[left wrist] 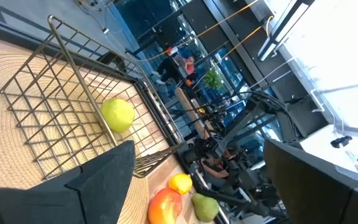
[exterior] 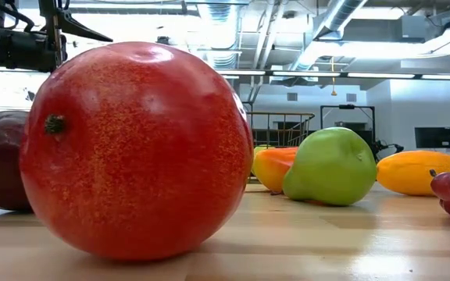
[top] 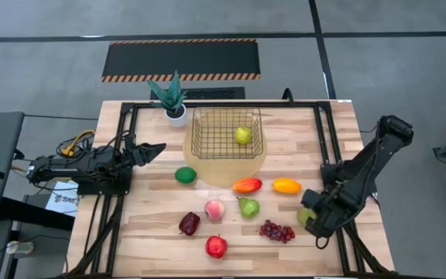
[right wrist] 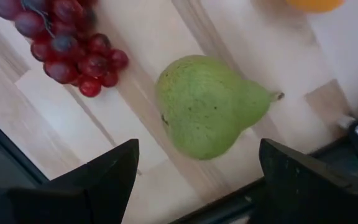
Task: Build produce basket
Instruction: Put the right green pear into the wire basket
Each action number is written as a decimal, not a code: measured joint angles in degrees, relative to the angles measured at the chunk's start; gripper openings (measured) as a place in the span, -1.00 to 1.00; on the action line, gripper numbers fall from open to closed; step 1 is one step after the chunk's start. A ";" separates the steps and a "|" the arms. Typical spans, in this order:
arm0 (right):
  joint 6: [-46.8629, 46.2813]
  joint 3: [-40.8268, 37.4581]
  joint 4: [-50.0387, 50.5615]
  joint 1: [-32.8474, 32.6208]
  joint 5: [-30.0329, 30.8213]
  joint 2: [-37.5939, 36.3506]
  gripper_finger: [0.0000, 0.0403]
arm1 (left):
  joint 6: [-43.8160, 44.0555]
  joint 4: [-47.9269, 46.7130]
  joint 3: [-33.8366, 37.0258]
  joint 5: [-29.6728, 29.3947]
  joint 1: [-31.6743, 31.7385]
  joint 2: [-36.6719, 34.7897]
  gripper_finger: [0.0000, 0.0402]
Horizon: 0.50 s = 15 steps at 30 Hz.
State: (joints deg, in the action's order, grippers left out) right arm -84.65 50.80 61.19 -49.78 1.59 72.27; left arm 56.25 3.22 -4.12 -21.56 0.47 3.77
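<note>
The gold wire basket [top: 227, 133] stands on a round woven mat at the far middle, with a yellow-green apple [top: 243, 136] inside. On the table lie a lime [top: 185, 175], mango [top: 247, 184], yellow-orange fruit [top: 286, 186], peach [top: 214, 208], green pear [top: 248, 207], dark red fruit [top: 189, 223], red apple [top: 216, 246] and grapes [top: 277, 231]. Another green pear [right wrist: 210, 106] lies on its side at the right. My right gripper [right wrist: 197, 149] hangs open above it, pointing down, one finger on either side. My left gripper [top: 152, 149] waits open at the left, pointing level toward the basket [left wrist: 73, 106].
A small potted plant [top: 172, 101] stands by the basket's far left corner. A black frame rail [top: 331, 167] runs along the table's right side, close to the right-hand pear. The grapes [right wrist: 61, 43] lie just beside that pear. Bare wood shows between the fruit and the near edge.
</note>
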 joint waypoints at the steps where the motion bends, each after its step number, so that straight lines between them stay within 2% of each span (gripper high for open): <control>1: 0.28 -1.11 -1.17 0.02 -0.02 -0.02 0.74 | 0.02 0.00 0.00 0.00 0.00 0.00 0.70; 7: 0.49 -8.63 -11.16 0.02 -0.27 0.00 0.74 | 0.09 -0.14 0.00 -0.10 -0.01 0.00 0.70; 15: 0.91 -12.70 -14.55 0.11 2.01 -0.17 0.74 | 0.55 -1.14 0.00 -0.24 -0.02 -0.02 0.70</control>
State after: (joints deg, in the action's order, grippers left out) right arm -83.74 38.11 46.64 -49.67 3.59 72.10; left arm 56.80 2.09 -4.12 -21.80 0.45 3.75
